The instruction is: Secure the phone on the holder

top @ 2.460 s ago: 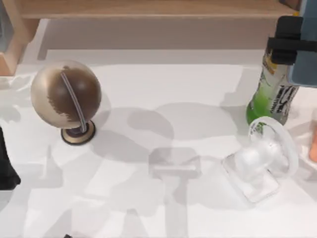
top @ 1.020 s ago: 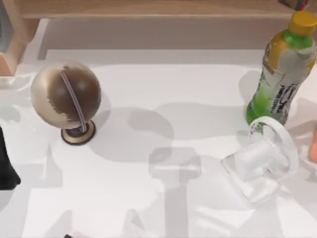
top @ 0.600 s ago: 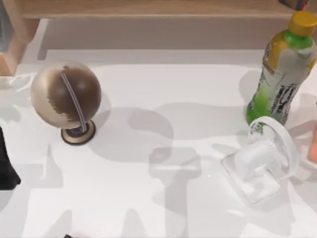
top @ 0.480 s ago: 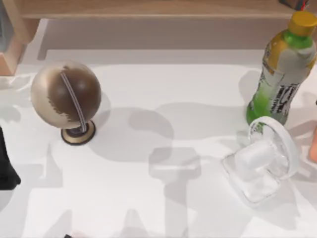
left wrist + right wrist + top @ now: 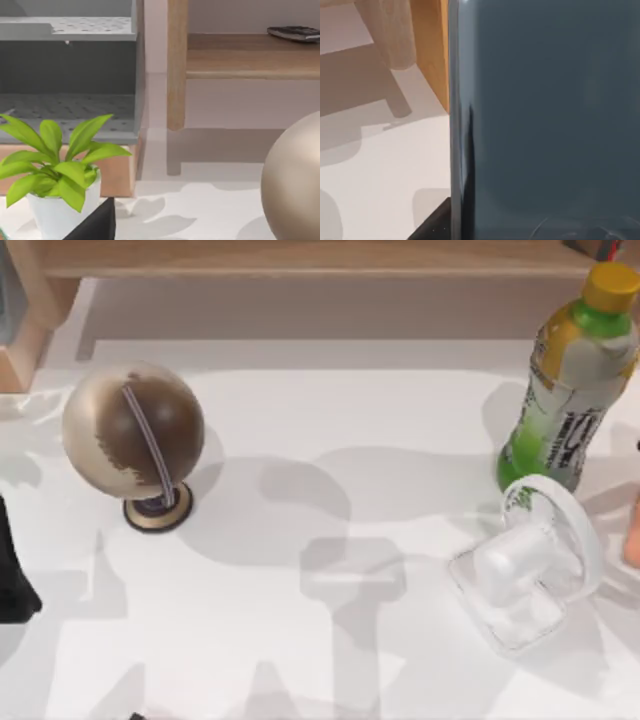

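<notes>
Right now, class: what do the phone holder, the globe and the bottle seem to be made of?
Phone holder: likely clear plastic; the white table shows through it.
Globe: smooth satin shell, beige and brown, perhaps plastic or coated metal, judging by its soft sheen, on a ringed base.
Bottle: likely translucent green plastic with a printed label and yellow cap.

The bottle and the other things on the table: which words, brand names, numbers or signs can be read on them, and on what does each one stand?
Bottle: its label carries dark marks that look like lettering, too blurred to read.
Globe: no lettering can be made out.
Clear holder: no text.
Phone: a plain dark face, no text.
Nothing can be quoted.
</notes>
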Robot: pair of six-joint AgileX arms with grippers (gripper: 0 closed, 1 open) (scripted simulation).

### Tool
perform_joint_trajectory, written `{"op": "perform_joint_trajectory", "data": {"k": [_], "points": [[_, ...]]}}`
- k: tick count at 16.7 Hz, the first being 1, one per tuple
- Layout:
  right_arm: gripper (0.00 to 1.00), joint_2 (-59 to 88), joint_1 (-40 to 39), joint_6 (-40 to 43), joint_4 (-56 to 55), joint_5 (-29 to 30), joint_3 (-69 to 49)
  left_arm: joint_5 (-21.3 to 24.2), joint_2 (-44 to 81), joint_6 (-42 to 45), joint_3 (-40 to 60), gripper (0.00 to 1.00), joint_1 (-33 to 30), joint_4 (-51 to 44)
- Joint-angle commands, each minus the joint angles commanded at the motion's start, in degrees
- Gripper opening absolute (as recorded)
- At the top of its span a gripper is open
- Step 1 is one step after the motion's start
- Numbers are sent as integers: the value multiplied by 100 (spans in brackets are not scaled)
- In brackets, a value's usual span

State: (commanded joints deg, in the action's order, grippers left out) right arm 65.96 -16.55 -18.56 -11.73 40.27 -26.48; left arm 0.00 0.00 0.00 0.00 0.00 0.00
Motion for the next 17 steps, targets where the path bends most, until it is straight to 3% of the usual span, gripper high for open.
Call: {"op": "perform_joint_trajectory", "data": {"k": [11, 17], "points": [[98, 0, 0, 0, 0, 0, 0, 0, 0, 0, 0, 100, 0, 0], [100, 0, 0, 0, 0, 0, 0, 0, 0, 0, 0, 100, 0, 0]]}}
